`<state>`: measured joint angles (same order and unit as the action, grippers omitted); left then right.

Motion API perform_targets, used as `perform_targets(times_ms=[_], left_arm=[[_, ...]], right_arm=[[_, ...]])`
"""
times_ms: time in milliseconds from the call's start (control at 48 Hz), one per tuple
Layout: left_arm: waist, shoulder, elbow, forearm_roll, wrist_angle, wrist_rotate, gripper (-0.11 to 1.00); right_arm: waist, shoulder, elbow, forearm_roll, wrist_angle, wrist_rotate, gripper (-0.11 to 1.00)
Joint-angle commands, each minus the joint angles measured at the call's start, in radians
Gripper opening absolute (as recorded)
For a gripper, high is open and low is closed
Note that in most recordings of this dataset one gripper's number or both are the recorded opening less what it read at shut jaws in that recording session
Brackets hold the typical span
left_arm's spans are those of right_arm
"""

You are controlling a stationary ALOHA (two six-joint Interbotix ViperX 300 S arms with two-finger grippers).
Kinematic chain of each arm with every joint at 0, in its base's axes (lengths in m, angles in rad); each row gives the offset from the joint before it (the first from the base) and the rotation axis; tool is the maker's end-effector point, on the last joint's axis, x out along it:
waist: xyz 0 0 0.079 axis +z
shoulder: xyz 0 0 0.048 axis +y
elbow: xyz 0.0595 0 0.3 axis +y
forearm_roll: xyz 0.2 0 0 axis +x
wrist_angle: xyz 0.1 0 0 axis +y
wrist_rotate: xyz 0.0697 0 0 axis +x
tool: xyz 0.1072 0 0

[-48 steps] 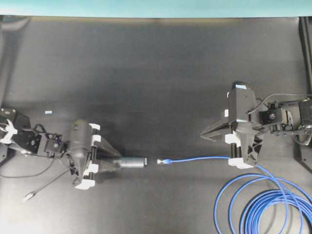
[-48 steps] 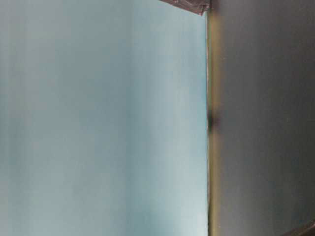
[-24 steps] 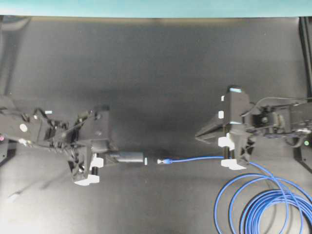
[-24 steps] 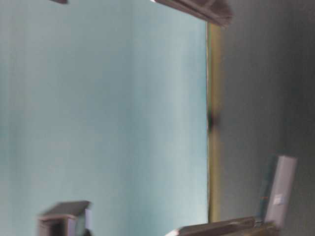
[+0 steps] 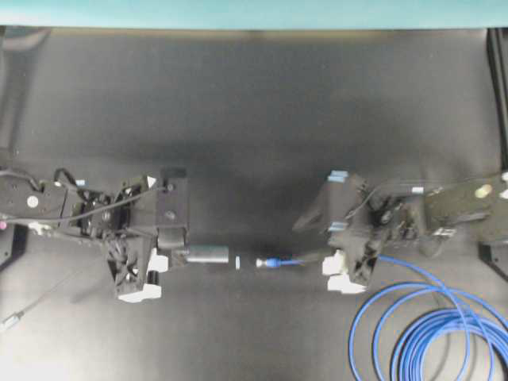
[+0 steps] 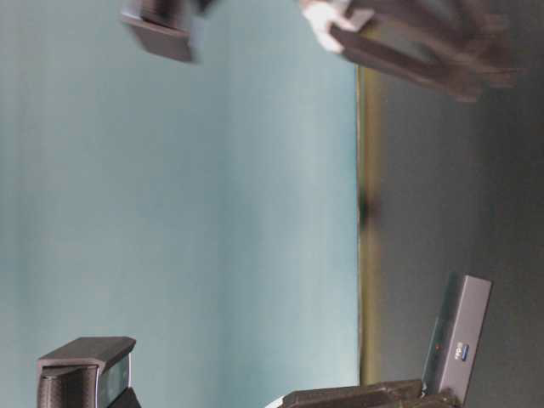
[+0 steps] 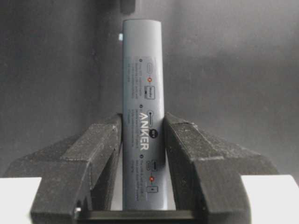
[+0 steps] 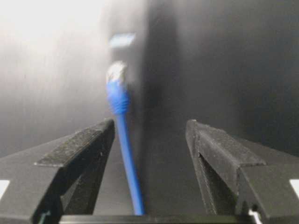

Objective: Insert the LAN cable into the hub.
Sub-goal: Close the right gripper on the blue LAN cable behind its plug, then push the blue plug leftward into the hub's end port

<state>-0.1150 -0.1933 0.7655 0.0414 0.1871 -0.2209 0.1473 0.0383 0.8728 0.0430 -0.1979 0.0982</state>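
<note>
The hub (image 5: 208,255), a slim grey bar, is held up above the black table with its free end facing the plug. My left gripper (image 5: 176,254) is shut on its rear end. In the left wrist view both fingers (image 7: 107,140) press the hub (image 7: 142,79) from either side. The LAN cable's blue-booted plug (image 5: 268,262) lies just right of the hub, a small gap apart. My right gripper (image 5: 308,242) is open and straddles the blue cable behind the plug. In the right wrist view the cable (image 8: 126,163) runs between the open fingers, close to the left finger (image 8: 88,140), with the plug (image 8: 117,72) ahead.
The cable's coiled loops (image 5: 436,333) lie at the front right. The hub's thin grey cord ends in a silver plug (image 5: 9,321) at the front left edge. The table-level view shows blurred arm parts (image 6: 459,340) and the hub held up in a gripper.
My right gripper has moved left along the cable toward the plug and tilted. My left wrist has rotated and risen, holding the hub's rear end. The hub has been lifted; the plug has stayed nearly still.
</note>
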Motion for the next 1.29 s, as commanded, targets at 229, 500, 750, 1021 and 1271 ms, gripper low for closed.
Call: perform_targets(times_ms=[229,500,750,1021,1271], left_arm=[[-0.002,-0.015,-0.014,0.002,-0.003,-0.008,0.29],[-0.002,-0.018,-0.006,0.002,-0.005,-0.008,0.29],[-0.005,-0.018,-0.006,0.002,-0.006,-0.009,0.29],[-0.002,-0.014,-0.006,0.003,-0.040,-0.009,0.29],[-0.002,-0.015,-0.015,0.003,-0.031,0.006,0.29]], right_arm=[[0.032,0.095,-0.051,0.002,-0.095,0.008,0.61],[0.031,0.149,-0.032,0.002,-0.204,0.008,0.61],[0.031,0.181,-0.017,0.003,-0.264,0.008,0.60],[0.031,0.218,-0.017,0.015,-0.330,0.009,0.33],[0.034,0.204,0.031,0.083,-0.448,0.054,0.12]])
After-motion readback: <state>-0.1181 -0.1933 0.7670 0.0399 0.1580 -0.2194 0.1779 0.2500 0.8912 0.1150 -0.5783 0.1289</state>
